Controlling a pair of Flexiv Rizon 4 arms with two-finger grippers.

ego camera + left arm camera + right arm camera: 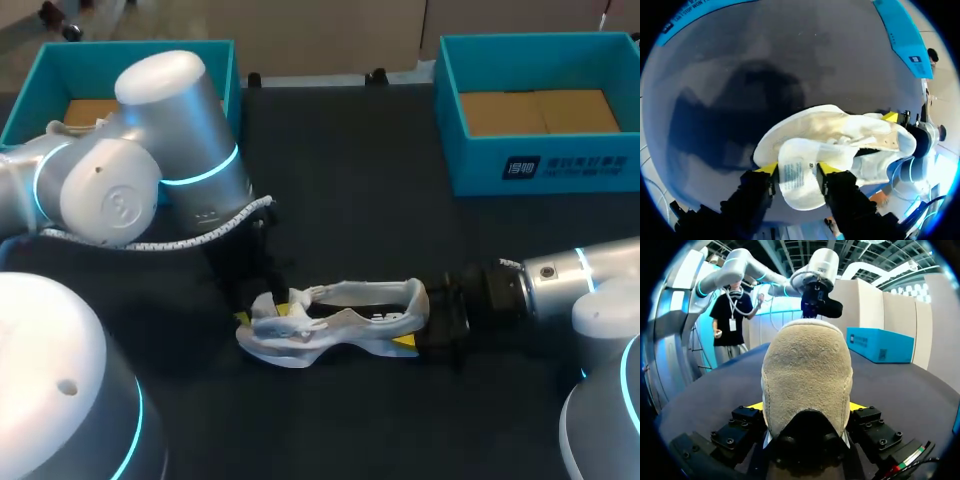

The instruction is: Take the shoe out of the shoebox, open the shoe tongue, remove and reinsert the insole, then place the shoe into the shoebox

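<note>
A white shoe (335,315) sits upright in the middle of the black table. My left gripper (268,307) hangs over its front end. In the left wrist view the fingers (767,170) stand apart with the shoe's tongue (797,175) lying flat between them, label side up, its edges against the yellow tips. My right gripper (420,325) is shut on the heel. In the right wrist view the beige heel of the shoe (807,365) fills the gap between the yellow tips of the right gripper (807,407). An insole is visible.
A teal shoebox (545,170) with a cardboard floor stands at the back right. A second teal box (40,80) is at the back left, partly behind my left arm. Bare black table surrounds the shoe.
</note>
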